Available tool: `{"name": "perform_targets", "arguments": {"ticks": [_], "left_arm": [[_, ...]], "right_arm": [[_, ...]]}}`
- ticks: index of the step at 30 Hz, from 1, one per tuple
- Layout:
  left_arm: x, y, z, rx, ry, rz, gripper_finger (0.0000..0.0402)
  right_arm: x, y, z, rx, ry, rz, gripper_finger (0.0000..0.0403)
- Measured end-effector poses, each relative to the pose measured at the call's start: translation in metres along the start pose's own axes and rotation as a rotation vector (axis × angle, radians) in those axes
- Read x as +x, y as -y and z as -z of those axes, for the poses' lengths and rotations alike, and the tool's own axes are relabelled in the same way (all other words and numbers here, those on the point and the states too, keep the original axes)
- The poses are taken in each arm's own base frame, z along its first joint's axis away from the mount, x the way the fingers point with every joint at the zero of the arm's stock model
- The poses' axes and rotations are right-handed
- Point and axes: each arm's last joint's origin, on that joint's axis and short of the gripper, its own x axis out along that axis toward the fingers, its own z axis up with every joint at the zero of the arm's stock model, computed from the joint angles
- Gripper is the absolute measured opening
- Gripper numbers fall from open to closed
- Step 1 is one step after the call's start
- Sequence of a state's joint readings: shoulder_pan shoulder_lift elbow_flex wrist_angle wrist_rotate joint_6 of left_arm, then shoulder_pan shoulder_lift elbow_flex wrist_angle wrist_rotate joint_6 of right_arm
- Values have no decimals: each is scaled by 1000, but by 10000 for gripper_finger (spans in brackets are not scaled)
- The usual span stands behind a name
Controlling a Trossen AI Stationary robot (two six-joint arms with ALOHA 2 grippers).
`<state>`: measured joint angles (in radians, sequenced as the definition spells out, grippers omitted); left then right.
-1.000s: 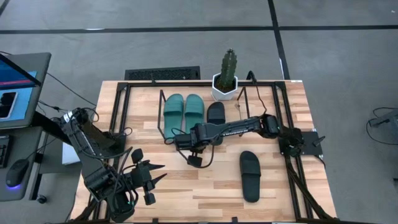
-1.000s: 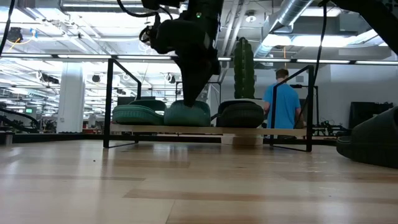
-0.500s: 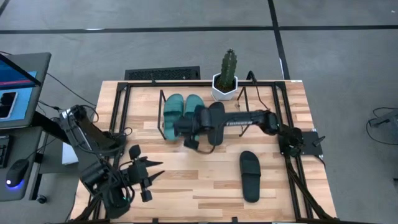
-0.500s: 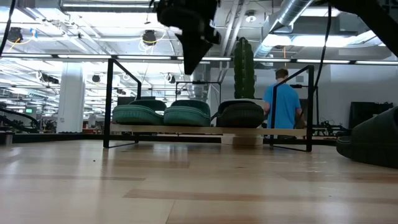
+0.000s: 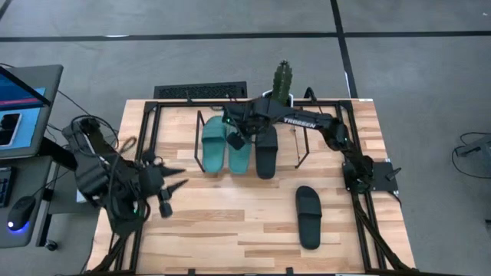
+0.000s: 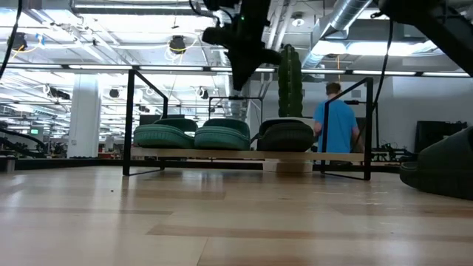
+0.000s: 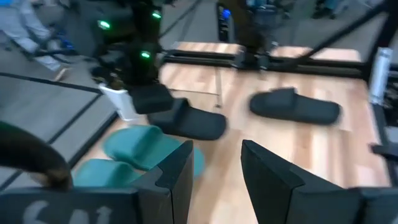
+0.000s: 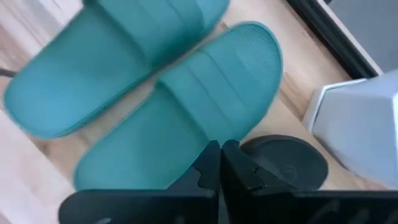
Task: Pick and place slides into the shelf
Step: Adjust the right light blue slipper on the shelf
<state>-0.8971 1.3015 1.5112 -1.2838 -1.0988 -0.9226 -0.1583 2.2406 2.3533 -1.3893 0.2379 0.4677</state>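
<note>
On the shelf [image 5: 201,142] sit both teal slides [image 5: 227,143] and one black slide [image 5: 266,149], the clenched, empty right end effector [image 5: 235,141] above them, the other black slide [image 5: 308,216] on the table [image 5: 230,222] before the shelf, and the left end effector [image 5: 173,182], parted and empty, off the shelf's left front.

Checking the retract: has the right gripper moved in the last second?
Yes. The right gripper, fingers shut and empty, went from the open table in front of the shelf to above it, toward the cactus pot.

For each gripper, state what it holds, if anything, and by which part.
Nothing is held. The right gripper is shut and empty above the slides on the shelf. The left gripper is open and empty, off to the table's left side.
</note>
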Motion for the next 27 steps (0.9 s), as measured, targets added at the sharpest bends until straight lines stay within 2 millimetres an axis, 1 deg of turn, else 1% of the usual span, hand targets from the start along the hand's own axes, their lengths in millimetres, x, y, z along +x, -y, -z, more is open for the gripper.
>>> {"name": "perform_targets", "arguments": {"ticks": [3, 7, 12, 15, 20, 23, 27], "left_arm": [[3, -16, -7, -8, 14, -45, 124], [13, -34, -17, 0, 14, -115, 124], [30, -56, -25, 37, -30, -209, 124], [40, -66, -28, 47, -60, -259, 124], [50, -75, -30, 76, -121, -275, 124], [52, -78, -31, 98, -151, -264, 124], [48, -86, -32, 121, -155, -253, 124]], "right_arm": [[6, 15, -6, 13, -28, 0, 0], [11, 36, -10, 32, -79, 15, 0], [16, 63, -11, -14, -170, 46, 0], [18, 75, -13, -42, -185, 56, 0], [20, 82, -15, -110, -196, 54, 0], [30, 79, -10, -150, -235, 41, 0], [46, 71, -3, -203, -273, 31, 0]]}}
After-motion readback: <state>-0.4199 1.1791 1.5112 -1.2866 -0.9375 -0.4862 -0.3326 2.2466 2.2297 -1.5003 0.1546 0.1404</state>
